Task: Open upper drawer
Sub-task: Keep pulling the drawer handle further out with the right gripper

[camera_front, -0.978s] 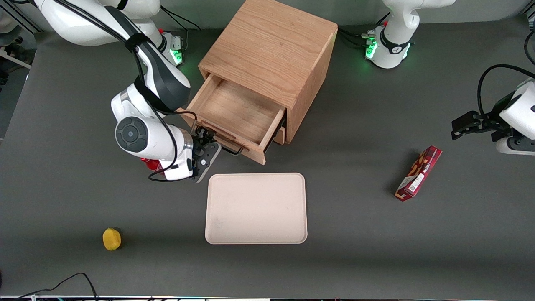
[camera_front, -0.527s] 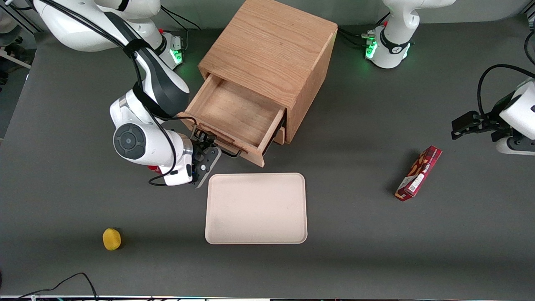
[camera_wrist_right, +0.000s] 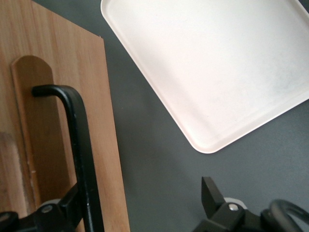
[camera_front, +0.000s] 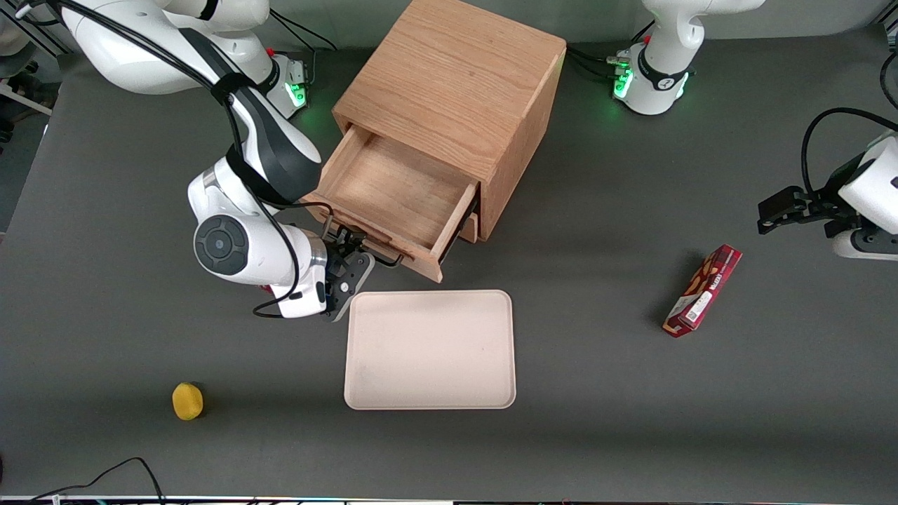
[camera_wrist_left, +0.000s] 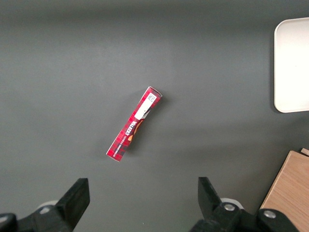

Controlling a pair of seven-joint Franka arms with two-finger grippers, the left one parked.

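Observation:
The upper drawer stands pulled well out of the oak cabinet, its shallow tray body bare. Its thin black wire handle runs along the flat front facing the front camera. My right gripper is at the handle's end toward the working arm, well above the table. In the right wrist view the drawer front and the handle show close up. The gripper is open: one finger lies against the handle bar, the other stands well apart over the grey table.
A pale empty tray lies just in front of the drawer, nearer the front camera, and shows in the right wrist view. The lower drawer's corner peeks out under the upper one. A yellow object and a red box lie on the table.
The wrist and gripper have shifted slightly toward the front camera and the tray, and the drawer front has come a little farther out with them.

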